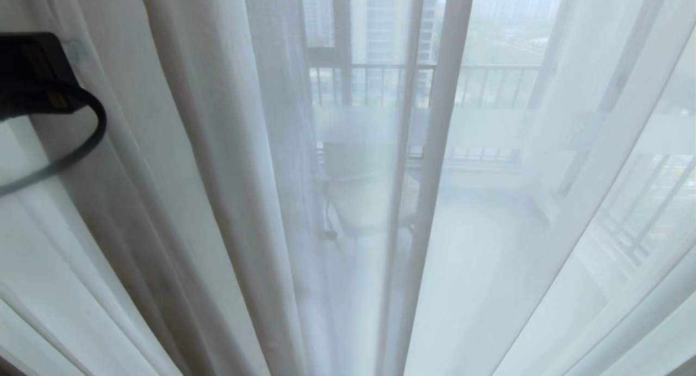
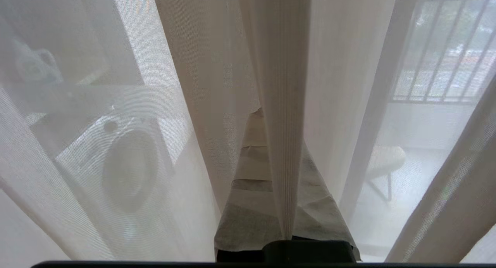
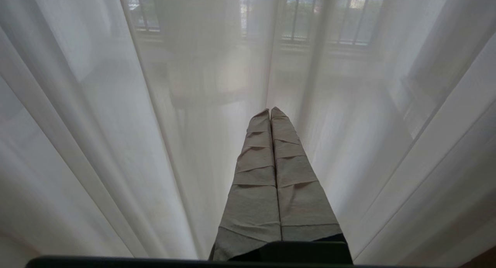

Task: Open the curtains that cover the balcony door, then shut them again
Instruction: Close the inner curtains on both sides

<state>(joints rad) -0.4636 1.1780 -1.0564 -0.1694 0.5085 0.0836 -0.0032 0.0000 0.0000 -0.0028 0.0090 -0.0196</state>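
Note:
The sheer white curtains hang in long pleats across every view. In the left wrist view my left gripper is shut on a narrow bunched fold of the sheer curtain, which runs between its tape-wrapped fingers. The black body of my left arm, with a looped cable, shows at the head view's upper left, pressed into the fabric. My right gripper is shut with nothing in it, its wrapped fingers pointing at the sheer curtain. The balcony door shows behind the sheer.
Through the fabric I make out a balcony chair, the outer railing bars and high-rise buildings beyond. A round-doored washing machine and a stool show behind the sheer in the left wrist view.

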